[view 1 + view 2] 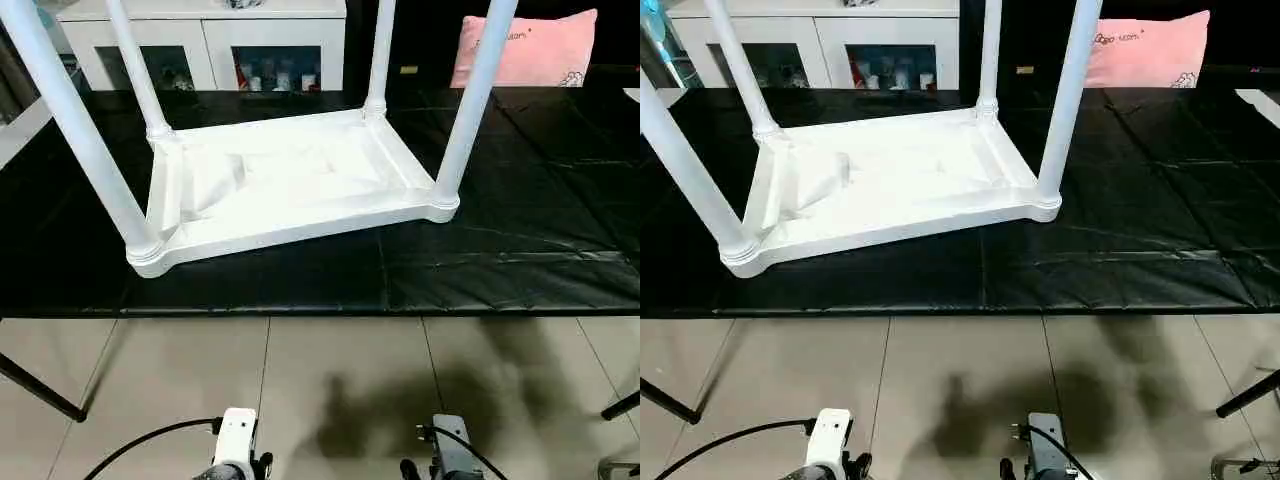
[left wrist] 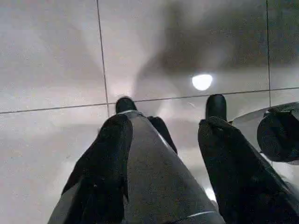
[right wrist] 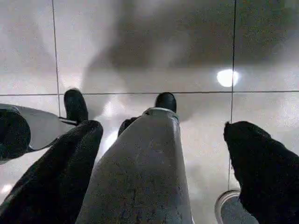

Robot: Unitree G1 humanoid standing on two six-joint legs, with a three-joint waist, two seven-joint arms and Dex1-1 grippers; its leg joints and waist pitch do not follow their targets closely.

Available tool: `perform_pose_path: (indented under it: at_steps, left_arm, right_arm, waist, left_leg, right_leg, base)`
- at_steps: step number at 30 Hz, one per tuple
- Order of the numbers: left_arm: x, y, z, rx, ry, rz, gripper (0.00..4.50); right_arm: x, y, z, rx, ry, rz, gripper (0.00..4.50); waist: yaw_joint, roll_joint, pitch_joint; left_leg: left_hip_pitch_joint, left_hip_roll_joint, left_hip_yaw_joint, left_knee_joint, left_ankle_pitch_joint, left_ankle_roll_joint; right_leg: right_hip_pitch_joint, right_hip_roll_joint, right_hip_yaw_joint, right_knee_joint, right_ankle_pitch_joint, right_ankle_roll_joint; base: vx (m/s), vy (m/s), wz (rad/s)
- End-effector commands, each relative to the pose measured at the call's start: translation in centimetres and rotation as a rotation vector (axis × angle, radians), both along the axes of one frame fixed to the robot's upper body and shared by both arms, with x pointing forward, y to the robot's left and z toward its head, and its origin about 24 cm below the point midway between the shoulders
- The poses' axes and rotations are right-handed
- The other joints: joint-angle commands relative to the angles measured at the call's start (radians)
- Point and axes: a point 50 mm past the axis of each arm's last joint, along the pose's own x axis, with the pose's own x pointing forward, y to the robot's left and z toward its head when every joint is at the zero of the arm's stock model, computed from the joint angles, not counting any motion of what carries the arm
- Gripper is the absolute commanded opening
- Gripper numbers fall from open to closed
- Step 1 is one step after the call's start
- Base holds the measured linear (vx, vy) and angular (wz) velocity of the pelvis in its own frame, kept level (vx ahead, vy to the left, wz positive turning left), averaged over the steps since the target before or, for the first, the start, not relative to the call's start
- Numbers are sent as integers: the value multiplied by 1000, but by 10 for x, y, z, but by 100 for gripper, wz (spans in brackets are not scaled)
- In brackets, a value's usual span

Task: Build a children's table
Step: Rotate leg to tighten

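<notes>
On the black-covered work table (image 1: pixel 520 260) I see the white plastic children's table (image 1: pixel 290 185) upside down, four tube legs (image 1: pixel 478 80) up. Both my grippers, left (image 2: pixel 166 135) and right (image 3: pixel 163 140), hang released over grey floor tiles (image 3: pixel 140 42).

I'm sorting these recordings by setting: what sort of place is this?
Probably a home-style room or a mock-up of one: a white glass-door cabinet holding small items, a pink pillow, and a tiled floor. The upturned children's table sits on a black-covered worktable.
</notes>
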Motion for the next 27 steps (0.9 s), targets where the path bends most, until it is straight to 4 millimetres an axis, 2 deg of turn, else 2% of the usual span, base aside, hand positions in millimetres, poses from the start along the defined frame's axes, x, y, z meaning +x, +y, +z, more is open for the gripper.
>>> perform_pose_path:
  at_steps: [1, 6, 12, 27]
  left_arm:
    - [-1, 2, -1, 5, 11, 3, 260]
    - [-1, 2, -1, 5, 11, 3, 260]
    - [-1, 2, -1, 5, 11, 3, 260]
    - [-1, 2, -1, 5, 11, 3, 260]
  right_arm:
    - [-6, 0, -2, -2, 23, 8, 450]
    - [-6, 0, -2, -2, 23, 8, 450]
    - [-6, 0, -2, -2, 23, 8, 450]
    - [-6, 0, -2, -2, 23, 8, 450]
  waist:
    - [-2, -3, -32]
    - [-2, -3, -32]
    - [-2, -3, -29]
    - [-2, -3, -29]
  left_leg:
    - [18, 96, -42, -97, -346, 19]
    - [17, 97, -40, -97, -336, 28]
    - [19, 97, -41, -99, -367, 14]
    - [18, 97, -42, -100, -370, 12]
  right_leg:
    - [18, -98, 50, -86, -192, -246]
    - [19, -99, 50, -86, -181, -251]
    - [15, -100, 52, -92, -236, -239]
    - [15, -101, 52, -92, -239, -235]
  base:
    - [0, 0, 0]
    - [0, 0, 0]
    - [0, 0, 0]
    - [0, 0, 0]
